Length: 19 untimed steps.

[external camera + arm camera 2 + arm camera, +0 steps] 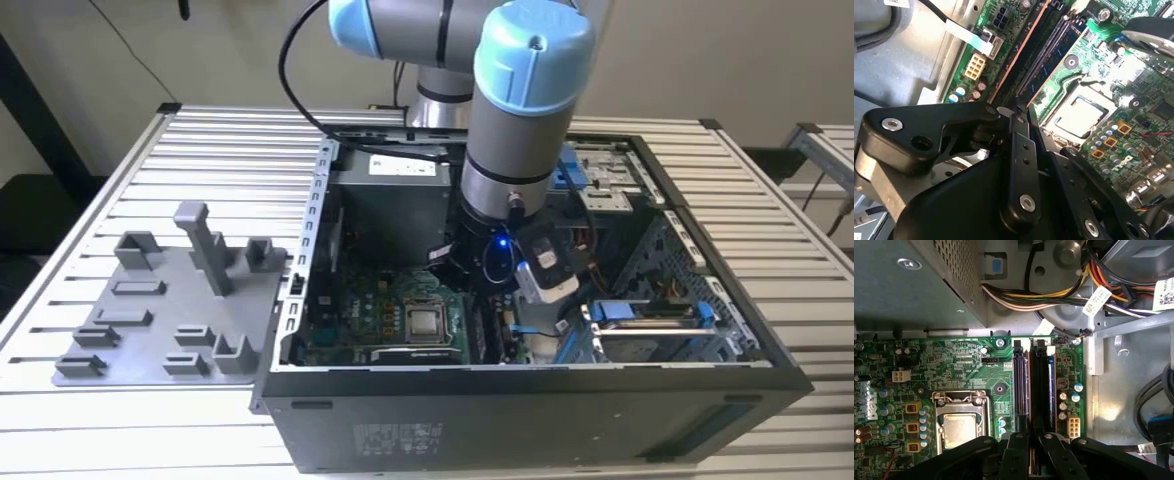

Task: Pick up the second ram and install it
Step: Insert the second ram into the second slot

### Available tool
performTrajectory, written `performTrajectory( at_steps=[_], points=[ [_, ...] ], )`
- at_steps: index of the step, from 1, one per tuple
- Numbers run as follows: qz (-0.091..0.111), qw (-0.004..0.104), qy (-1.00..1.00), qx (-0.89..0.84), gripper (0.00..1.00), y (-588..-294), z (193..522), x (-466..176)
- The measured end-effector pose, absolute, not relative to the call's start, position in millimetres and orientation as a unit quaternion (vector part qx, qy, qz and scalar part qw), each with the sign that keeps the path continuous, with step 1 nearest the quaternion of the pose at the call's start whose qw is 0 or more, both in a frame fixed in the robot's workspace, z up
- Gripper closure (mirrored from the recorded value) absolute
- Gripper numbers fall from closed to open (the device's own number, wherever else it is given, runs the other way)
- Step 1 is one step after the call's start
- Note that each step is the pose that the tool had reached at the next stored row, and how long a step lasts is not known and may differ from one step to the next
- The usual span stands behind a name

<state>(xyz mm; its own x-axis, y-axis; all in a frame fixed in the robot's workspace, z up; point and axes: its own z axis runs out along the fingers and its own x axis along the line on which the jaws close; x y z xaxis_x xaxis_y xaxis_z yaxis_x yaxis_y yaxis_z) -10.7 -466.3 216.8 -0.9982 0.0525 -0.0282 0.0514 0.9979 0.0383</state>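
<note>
The computer case [534,420] on the slatted surface [134,420] carries a front sticker [400,440] whose print is too small to make out. Inside, the claw [1029,437] is pressed together on the second ram [1027,390], which stands edge-up in a motherboard slot [1041,390]. I judge pickup done and seating unconfirmed. Farther back, the white cable tags [1097,300] are equally unreadable.
</note>
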Motion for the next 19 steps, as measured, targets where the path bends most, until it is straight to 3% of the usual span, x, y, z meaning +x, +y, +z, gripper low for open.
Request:
performTrajectory(
  at_steps=[16,18,19],
  points=[
    [0.019,0.012,0.999,0.025,0.86,-466.3,210.5,-9.7],
    [0.02,0.013,0.999,0.025,0.84,-465.8,208.9,-9.5],
    [0.02,0.013,0.999,0.025,0.79,-466.0,209.2,-9.5]
  ],
)
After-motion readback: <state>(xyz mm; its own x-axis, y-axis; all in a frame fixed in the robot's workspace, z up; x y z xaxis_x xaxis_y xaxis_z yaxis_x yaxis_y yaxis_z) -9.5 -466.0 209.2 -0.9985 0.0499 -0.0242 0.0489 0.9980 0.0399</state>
